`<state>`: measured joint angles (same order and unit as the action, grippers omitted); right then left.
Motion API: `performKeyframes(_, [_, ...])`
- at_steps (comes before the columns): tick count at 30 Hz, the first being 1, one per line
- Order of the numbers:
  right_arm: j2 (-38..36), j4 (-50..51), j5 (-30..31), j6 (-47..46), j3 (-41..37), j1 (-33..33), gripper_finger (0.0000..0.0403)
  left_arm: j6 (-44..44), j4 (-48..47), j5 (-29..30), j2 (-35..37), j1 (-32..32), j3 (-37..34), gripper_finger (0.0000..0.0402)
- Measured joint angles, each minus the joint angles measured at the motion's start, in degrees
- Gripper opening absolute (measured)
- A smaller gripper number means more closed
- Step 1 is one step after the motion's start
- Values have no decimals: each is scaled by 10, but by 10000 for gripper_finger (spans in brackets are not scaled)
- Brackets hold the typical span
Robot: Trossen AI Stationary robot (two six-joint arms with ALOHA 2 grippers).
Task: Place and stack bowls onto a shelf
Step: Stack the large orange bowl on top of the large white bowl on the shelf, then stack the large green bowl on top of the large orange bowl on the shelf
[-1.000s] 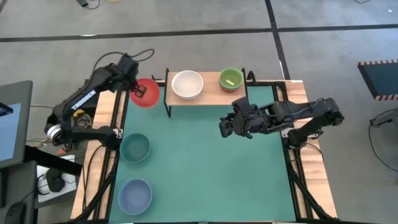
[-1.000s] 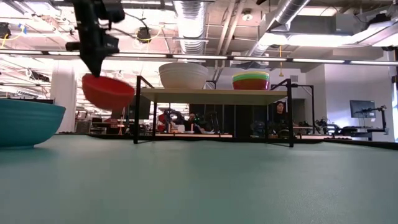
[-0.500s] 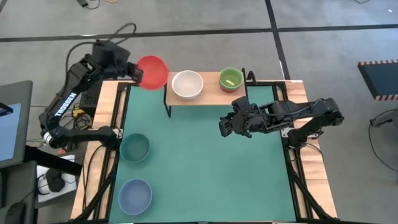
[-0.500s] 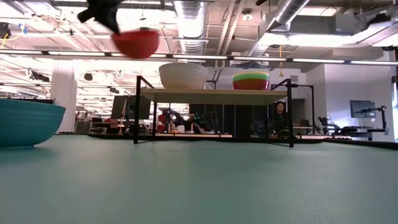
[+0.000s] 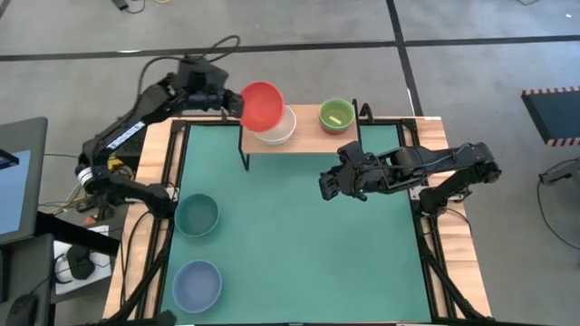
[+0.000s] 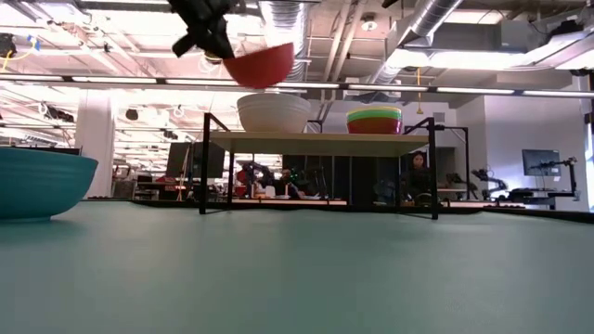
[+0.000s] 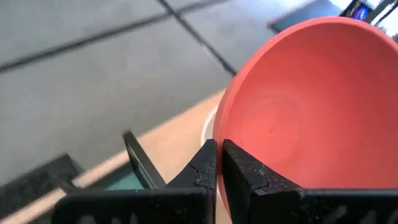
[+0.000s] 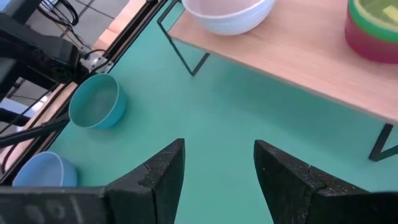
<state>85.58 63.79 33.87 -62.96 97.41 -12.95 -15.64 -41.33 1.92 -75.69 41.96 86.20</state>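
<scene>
My left gripper [image 5: 237, 101] is shut on a red bowl [image 5: 262, 104], held high above the white bowl [image 5: 283, 133] that stands on the shelf's [image 5: 308, 138] left half. The low view shows the red bowl [image 6: 261, 65] clear above the white bowl [image 6: 274, 112]. A stack of bowls with a yellow-green one on top [image 5: 336, 114] stands on the shelf's right half. My right gripper [image 5: 326, 186] hovers open and empty over the green mat, on the near side of the shelf's right end. My left gripper pinches the red bowl's rim [image 7: 219, 144] on the side toward the table's left, one finger [image 7: 249, 177] inside the bowl and one [image 7: 200, 168] outside. The fingers slant down from the upper left. The bowl is lifted clear, mouth up, slightly tilted.
A dark teal bowl [image 5: 198, 215] and a pale blue bowl [image 5: 198, 283] stand on the green mat [image 5: 299, 244] along its left side. The shelf's thin black legs [image 6: 202, 162] stand at the mat's far edge.
My left gripper has risen and swung toward the table's right with the red bowl. The bowl was low beside the shelf's left end and is now lifted above the white bowl. It has gone from tipped to nearly mouth-up.
</scene>
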Motion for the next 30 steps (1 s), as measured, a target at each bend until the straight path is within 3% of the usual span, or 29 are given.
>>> performKeyframes(6, [0,1,-12,-13,0,-8,217,3,-69,-7,-73,-1,61,0])
performKeyframes(12, [0,1,-13,-21,0,-17,217,11,-119,-70,-143,-1,132,0])
performKeyframes(17, [0,1,-13,-26,0,-18,217,21,-144,-70,-183,-4,153,14])
performKeyframes(24, [0,2,-12,-28,0,-24,217,37,-146,-37,-169,0,153,71])
performKeyframes(30, [0,5,-10,-27,0,-18,217,74,-195,-15,-107,2,153,116])
